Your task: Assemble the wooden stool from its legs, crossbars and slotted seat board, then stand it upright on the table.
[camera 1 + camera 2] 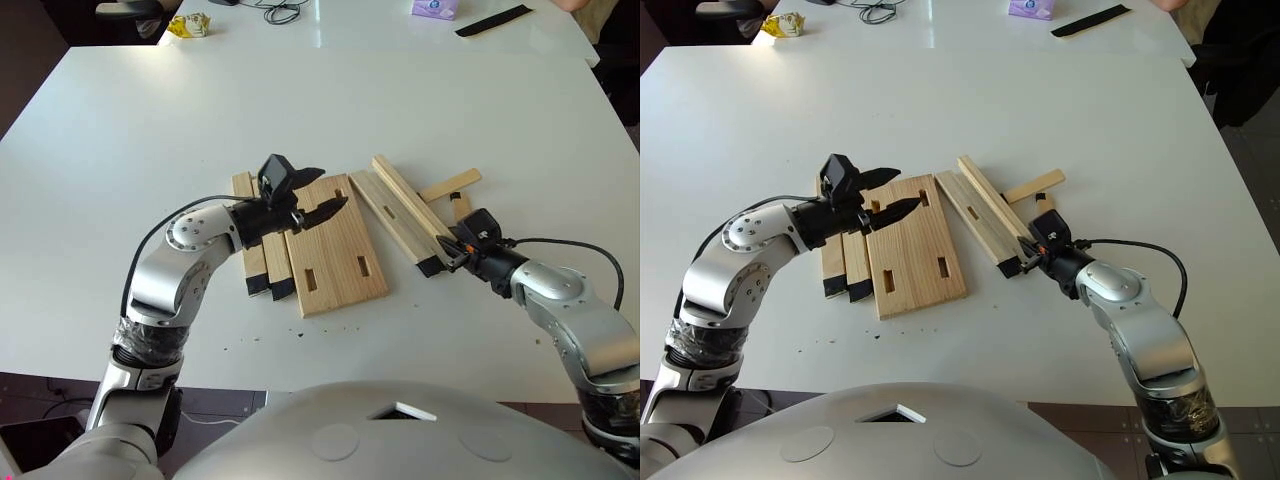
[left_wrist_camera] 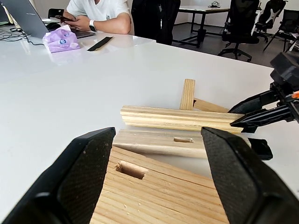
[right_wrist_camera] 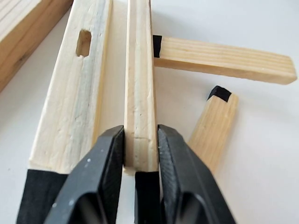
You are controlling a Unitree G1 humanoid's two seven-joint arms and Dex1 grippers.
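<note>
The slotted seat board (image 1: 335, 248) lies flat at mid-table. My left gripper (image 1: 322, 197) hovers open over its far end, its wide fingers (image 2: 88, 172) straddling the board (image 2: 154, 196) without touching it. Two black-tipped legs (image 1: 262, 265) lie side by side at the board's left, partly under my left arm. Right of the board are two more legs: one flat with a slot (image 3: 70, 102), one on its edge (image 3: 139, 84). My right gripper (image 3: 140, 154) is shut on the near end of the edge-standing leg (image 1: 405, 205). Two crossbars (image 1: 450, 185) (image 1: 460, 205) lie just beyond.
A purple tissue pack (image 1: 435, 8), a black strip (image 1: 492, 20), a yellow wrapper (image 1: 188, 25) and cables sit at the table's far edge. Small dark specks dot the table in front of the board. Open white tabletop surrounds the parts.
</note>
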